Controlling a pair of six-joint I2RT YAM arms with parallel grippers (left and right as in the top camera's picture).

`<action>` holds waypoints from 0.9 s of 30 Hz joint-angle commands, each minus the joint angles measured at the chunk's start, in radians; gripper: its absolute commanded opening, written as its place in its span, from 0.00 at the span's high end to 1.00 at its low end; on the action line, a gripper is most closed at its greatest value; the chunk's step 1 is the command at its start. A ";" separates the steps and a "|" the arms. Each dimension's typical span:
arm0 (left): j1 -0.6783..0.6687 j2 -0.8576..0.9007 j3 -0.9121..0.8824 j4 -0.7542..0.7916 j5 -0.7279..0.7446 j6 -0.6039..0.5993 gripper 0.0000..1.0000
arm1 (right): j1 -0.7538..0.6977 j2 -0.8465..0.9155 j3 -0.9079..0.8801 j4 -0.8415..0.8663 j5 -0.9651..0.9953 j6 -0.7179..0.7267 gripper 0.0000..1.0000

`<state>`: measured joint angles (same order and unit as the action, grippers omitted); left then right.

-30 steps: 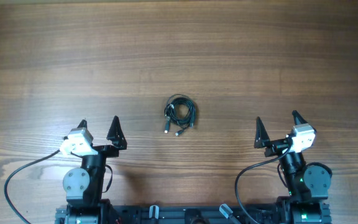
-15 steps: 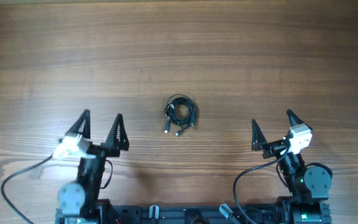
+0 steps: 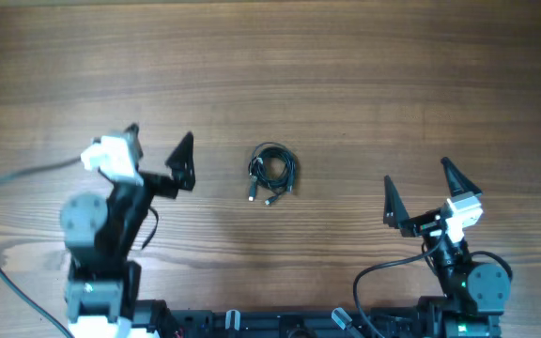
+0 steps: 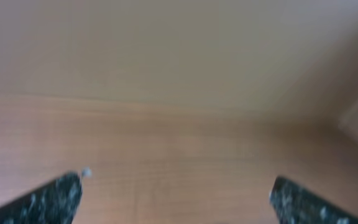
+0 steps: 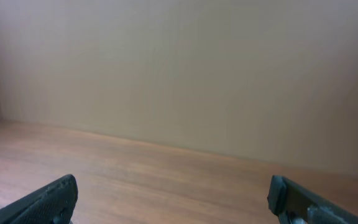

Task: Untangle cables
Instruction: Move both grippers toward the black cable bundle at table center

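Approach stage, with no contact made: the small dark bundle of thin black cables (image 3: 271, 172) lies coiled on the brown wood-grain bench (image 3: 364, 75), between the two arms and apart from both. Two short strands trail from its near edge and end in small silvery plugs (image 3: 269, 200). The left fingers (image 3: 180, 161) are spread wide and carry nothing; they stand near the bundle on its left side, about level with it, and point toward the far side of the bench rather than at the cables. The right fingers (image 3: 392, 202) are likewise spread wide and empty, and sit well apart from the bundle, nearer the robot's base. Both wrist views show only bare bench between the dark finger tips; the left wrist view is blurred and the bundle appears in neither. In my judgement the untangling itself has not begun, since the coil looks compact and undisturbed. The next move calls for one arm to turn its fingers onto the bundle, come down over it and close on a single strand or a plug end, not the whole knot. The other arm must then take a second strand so the two can draw apart. How the cords cross inside the coil cannot be made out from overhead.
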<state>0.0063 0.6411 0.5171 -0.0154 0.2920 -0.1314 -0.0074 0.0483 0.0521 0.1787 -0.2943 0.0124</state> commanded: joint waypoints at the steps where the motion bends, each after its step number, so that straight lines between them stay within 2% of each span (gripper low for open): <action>1: -0.015 0.217 0.287 -0.295 0.079 0.020 0.00 | 0.003 0.040 0.144 -0.097 0.076 -0.013 0.00; 3: -0.059 0.362 0.428 -0.493 0.090 0.020 0.00 | 0.003 0.105 0.235 -0.202 0.089 -0.013 0.00; 4: -0.122 0.506 0.531 -0.630 0.115 0.020 0.00 | 0.003 0.204 0.355 -0.335 0.084 -0.011 0.00; 5: -0.142 0.548 0.542 -0.636 0.141 0.019 0.00 | 0.003 0.261 0.421 -0.404 0.066 -0.009 0.00; 7: -0.180 0.649 0.543 -0.640 0.223 0.019 0.00 | 0.003 0.380 0.549 -0.499 -0.114 -0.009 0.00; 8: -0.190 0.678 0.543 -0.640 0.228 0.019 0.00 | 0.003 0.434 0.587 -0.485 -0.298 -0.009 0.00; 11: -0.199 0.754 0.543 -0.641 0.226 0.018 0.00 | 0.003 0.549 0.598 -0.303 -0.768 0.060 0.00; 13: -0.199 0.766 0.543 -0.657 0.100 -0.065 0.00 | 0.005 0.612 0.599 -0.225 -0.736 0.240 0.00; 15: -0.199 0.766 0.543 -0.706 -0.039 -0.112 0.00 | 0.038 0.632 0.624 -0.287 -0.586 0.241 0.01; 16: -0.198 0.766 0.543 -0.731 -0.095 -0.137 0.00 | 0.078 0.632 0.655 -0.366 -0.459 0.211 0.00; 18: -0.177 0.767 0.543 -0.763 -0.159 -0.192 0.00 | 0.225 0.658 0.768 -0.607 -0.047 0.201 0.01; 21: -0.127 0.773 0.543 -0.763 -0.116 -0.224 0.00 | 0.434 0.793 0.940 -0.843 0.256 0.267 0.00; 22: -0.112 0.773 0.543 -0.764 -0.085 -0.214 0.00 | 0.498 0.872 1.004 -0.905 0.291 0.326 0.00; 24: -0.097 0.773 0.543 -0.760 -0.080 -0.214 0.00 | 0.575 0.990 1.055 -0.910 0.232 0.331 0.00; 26: -0.098 0.773 0.543 -0.740 -0.080 -0.214 0.00 | 0.614 1.088 1.057 -0.800 0.064 0.344 0.00; 27: -0.098 0.773 0.543 -0.724 -0.080 -0.214 0.00 | 0.620 1.157 1.057 -0.732 -0.166 0.414 0.00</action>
<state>-0.0959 1.4082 1.0504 -0.7601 0.1963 -0.3344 0.5987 1.1336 1.0874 -0.6121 -0.1925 0.3340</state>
